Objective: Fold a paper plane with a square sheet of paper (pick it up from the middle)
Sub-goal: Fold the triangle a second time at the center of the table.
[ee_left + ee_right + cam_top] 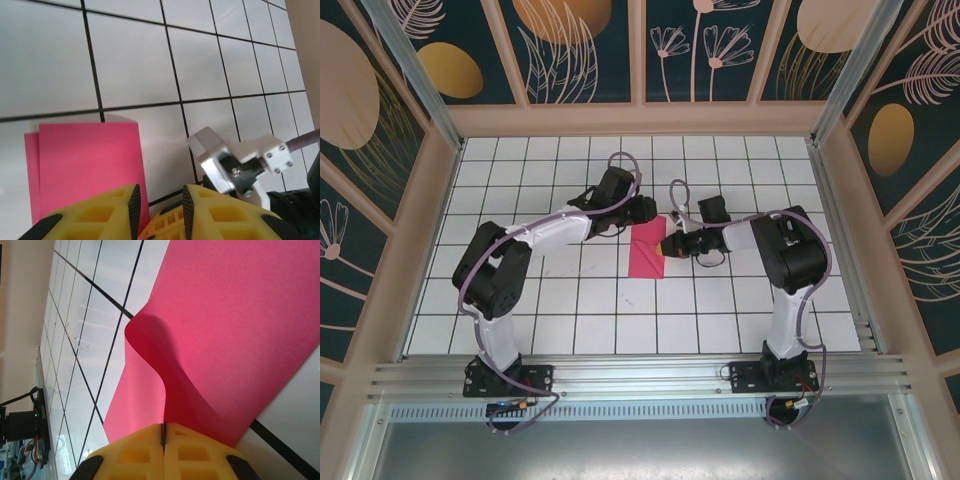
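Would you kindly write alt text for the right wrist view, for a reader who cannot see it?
The right gripper, shut, pinches the edge of a pink sheet of paper, which buckles up in a curl beyond its yellow fingers. A white tiled table with black lines lies beneath.

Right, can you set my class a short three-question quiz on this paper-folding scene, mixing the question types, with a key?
1. True or false: the right gripper is shut on an edge of the pink paper.
2. Choose one. The paper is now: A a crumpled ball; B a folded rectangle; C a finished dart.
3. Fill in: the left gripper has its yellow fingers standing ____.

Key: 1 true; 2 B; 3 open.
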Robot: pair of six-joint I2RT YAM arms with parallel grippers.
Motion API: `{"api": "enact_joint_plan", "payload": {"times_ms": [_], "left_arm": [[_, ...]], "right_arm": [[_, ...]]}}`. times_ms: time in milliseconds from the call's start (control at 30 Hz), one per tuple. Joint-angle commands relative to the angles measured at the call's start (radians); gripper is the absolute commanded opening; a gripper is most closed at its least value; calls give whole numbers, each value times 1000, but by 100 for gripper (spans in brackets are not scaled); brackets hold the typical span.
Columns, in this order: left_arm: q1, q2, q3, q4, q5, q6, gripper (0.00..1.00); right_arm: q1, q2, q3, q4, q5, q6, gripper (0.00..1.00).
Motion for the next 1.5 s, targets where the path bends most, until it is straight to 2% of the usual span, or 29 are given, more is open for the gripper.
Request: {"api": "enact_joint_plan", "payload": {"times_ms": [0, 267, 500, 1133, 1467], "left_arm": [[0, 32, -44, 70, 25, -75, 30], [11, 181, 100, 31, 18, -100, 25], [12, 223, 86, 27, -15, -106, 23], [12, 221, 75, -31, -38, -29, 22], [13, 80, 34, 7, -88, -61, 25]], "right_arm": [[6, 28, 21, -21, 18, -28, 2], [16, 18, 28, -6, -33, -34, 2], [25, 6, 69, -57, -43, -67, 2], [23, 61, 101, -95, 78, -72, 2], [24, 46, 76, -82, 121, -64, 0]]}}
